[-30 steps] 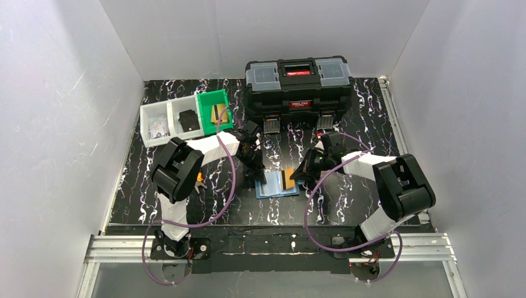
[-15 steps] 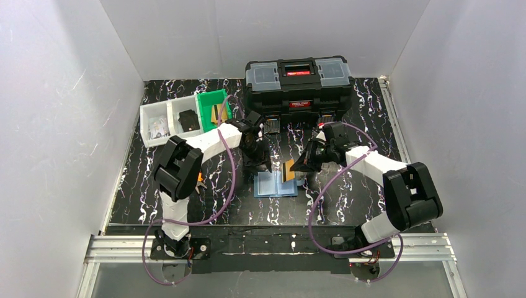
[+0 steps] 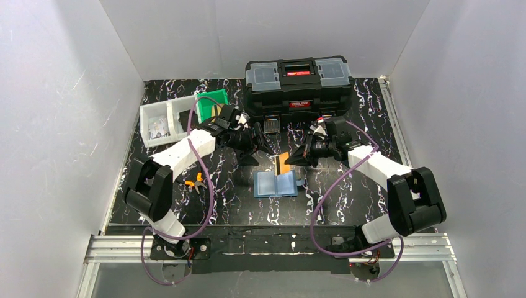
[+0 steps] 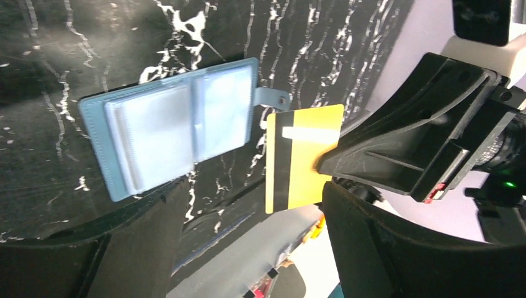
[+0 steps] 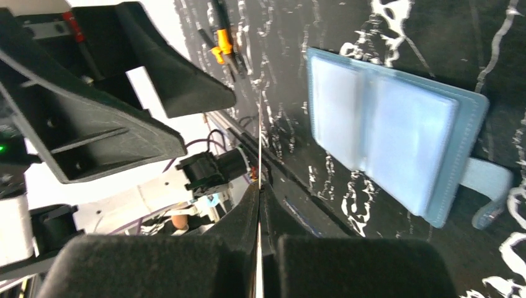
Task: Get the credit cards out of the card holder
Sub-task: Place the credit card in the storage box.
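Orange card: out of the card holder and up in the air. It stands on its edge just above the holder's far side. It has a dark stripe and a small white strip.
Right gripper: squeezed tight on one end of the orange card. Only a small bit of the card is in the grip.
Left gripper: fingers apart, holding nothing. It hangs just left of the card, very near it.
Card holder: lying open and flat near the middle of the tabletop, a little toward the near edge. Nothing presses it down. Its strap pokes out on the right.
Dark card: I cannot see it. The pockets look pale and cloudy, so I cannot tell if it is inside.
Slip risk: the card is thin and smooth and held by so little. I think a fast swing could make it twist or drop.
Bump risk: the two grippers are close together. If one moves toward the other, it could knock the card loose.
Slide risk: the holder looks light. Digging in a pocket with nothing pressing on it could push it along or fold it shut.
Cover risk: if the card falls on the holder, it would hide the pockets.
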`<state>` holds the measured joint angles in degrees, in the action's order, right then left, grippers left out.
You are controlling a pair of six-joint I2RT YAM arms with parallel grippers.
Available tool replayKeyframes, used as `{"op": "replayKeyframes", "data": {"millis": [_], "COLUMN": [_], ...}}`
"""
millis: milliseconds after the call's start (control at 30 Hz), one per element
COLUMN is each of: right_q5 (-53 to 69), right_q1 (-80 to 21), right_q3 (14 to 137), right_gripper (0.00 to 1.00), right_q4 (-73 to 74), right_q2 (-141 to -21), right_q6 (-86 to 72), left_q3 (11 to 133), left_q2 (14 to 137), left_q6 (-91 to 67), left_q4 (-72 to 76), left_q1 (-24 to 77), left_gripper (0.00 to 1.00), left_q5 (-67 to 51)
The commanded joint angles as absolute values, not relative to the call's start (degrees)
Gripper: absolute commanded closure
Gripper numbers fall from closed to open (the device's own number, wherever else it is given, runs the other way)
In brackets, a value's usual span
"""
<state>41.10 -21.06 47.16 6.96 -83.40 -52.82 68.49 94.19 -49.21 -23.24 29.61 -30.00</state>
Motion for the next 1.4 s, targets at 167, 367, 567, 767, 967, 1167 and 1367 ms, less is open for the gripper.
{"op": "replayKeyframes", "data": {"millis": [167, 367, 567, 767, 967, 1167, 1367], "right_q5": [51.04, 52.54, 52.44, 51.81, 48.02, 40.86, 38.40], "right_q1": [-21.00, -22.49, -23.54, -23.96, -24.08, -24.01, -23.99], "right_q3": [45.88, 45.70, 45.05, 45.14, 48.00, 51.56, 50.89], "right_gripper": [0.99, 0.99, 0.99, 0.94, 0.24, 0.05, 0.05], "right_q4": [-14.25, -20.02, -23.00, -22.33, -10.52, 4.86, 7.58], "right_q2": [-83.39, -85.43, -86.73, -87.06, -84.99, -82.21, -79.79], "right_q6": [-67.77, -71.85, -73.61, -72.88, -65.16, -56.48, -54.76], "left_q3": [63.95, 58.75, 56.12, 55.89, 56.85, 60.07, 67.38], "left_q2": [91.10, 91.14, 91.26, 91.24, 90.89, 89.52, 87.83], "left_q6": [-57.59, -67.08, -71.73, -71.89, -69.27, -63.95, -54.00], "left_q4": [-10.70, 4.50, 11.75, 11.95, 8.03, 0.50, -17.15], "left_q1": [29.05, 28.33, 27.86, 27.77, 27.77, 27.27, 22.96], "left_gripper": [0.27, 0.38, 0.59, 1.00, 1.00, 1.00, 1.00], "left_q5": [-40.83, -45.76, -47.69, -48.08, -47.09, -44.49, -38.91]}}
